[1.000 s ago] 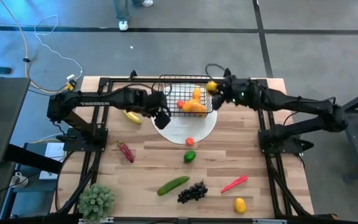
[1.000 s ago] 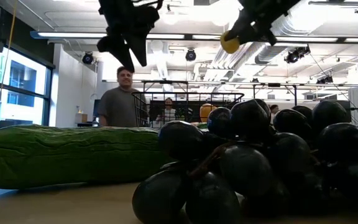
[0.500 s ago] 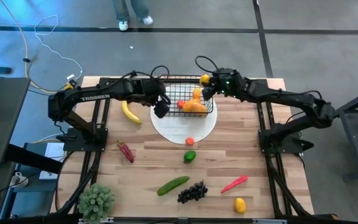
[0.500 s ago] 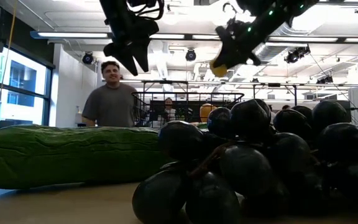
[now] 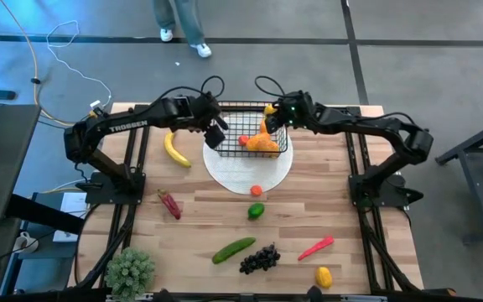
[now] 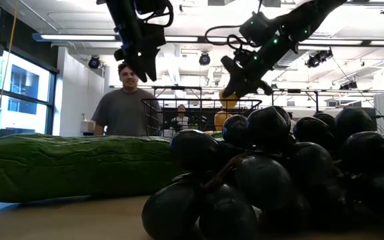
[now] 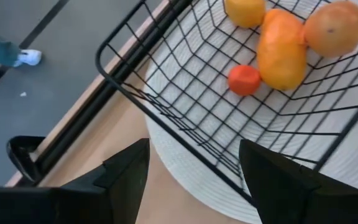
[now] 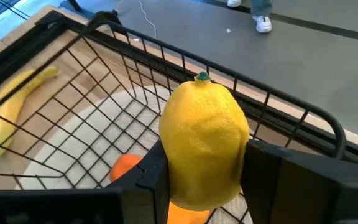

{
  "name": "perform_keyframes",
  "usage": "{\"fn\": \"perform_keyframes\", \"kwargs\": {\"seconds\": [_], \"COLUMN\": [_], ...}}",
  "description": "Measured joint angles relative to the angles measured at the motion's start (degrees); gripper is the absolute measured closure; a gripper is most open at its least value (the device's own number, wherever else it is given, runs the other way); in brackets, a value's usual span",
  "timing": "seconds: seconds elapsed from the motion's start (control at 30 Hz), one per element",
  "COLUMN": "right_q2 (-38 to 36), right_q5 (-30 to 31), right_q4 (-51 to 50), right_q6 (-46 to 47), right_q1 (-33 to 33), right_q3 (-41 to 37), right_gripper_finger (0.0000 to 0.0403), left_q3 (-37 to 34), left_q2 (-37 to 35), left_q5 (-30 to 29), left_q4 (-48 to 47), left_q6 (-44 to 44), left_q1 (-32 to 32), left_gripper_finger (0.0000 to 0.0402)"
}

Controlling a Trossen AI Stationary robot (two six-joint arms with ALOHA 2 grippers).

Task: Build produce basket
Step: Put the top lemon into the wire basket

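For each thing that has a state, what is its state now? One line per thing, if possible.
Right end effector: shut on the lemon, over the basket.
Lemon: held, not yet released.
Left end effector: open, empty, at the basket's left side.
Basket: upright on the plate, partly filled.
Plate: under the basket.
Banana: lying on the table, outside the basket.

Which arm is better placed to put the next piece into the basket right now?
The right. Its claw is shut on a lemon just above the basket. The left claw is open and empty beside the basket's other end.
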Motion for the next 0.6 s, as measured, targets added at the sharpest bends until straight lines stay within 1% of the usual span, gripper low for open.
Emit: {"fn": "perform_keyframes", "kwargs": {"seconds": [0.13, 0.23, 0.4, 0.6], "right_q2": [1.11, 1.91, 2.24, 2.23], "right_q5": [-1.19, -2.44, -2.61, -2.54], "right_q4": [0.07, 0.15, 0.18, 0.09], "right_q6": [1.23, 2.49, 3.31, 3.38], "right_q1": [-1.06, -1.80, -1.93, -2.29], "right_q3": [0.00, 0.00, -0.02, -0.02], "right_gripper_finger": [0.0277, 0.0259, 0.0225, 0.0200], "left_q3": [0.00, 0.00, 0.00, 0.00], "left_q2": [0.00, 0.00, -0.01, 0.00], "left_q5": [0.00, 0.05, 0.16, 0.87], "left_q4": [0.37, 0.73, 0.85, 0.83], "left_q6": [1.93, 2.58, 2.58, 2.58], "left_q1": [1.44, 2.26, 3.05, 3.09], "left_gripper_finger": [0.0163, 0.0163, 0.0163, 0.0163]}}
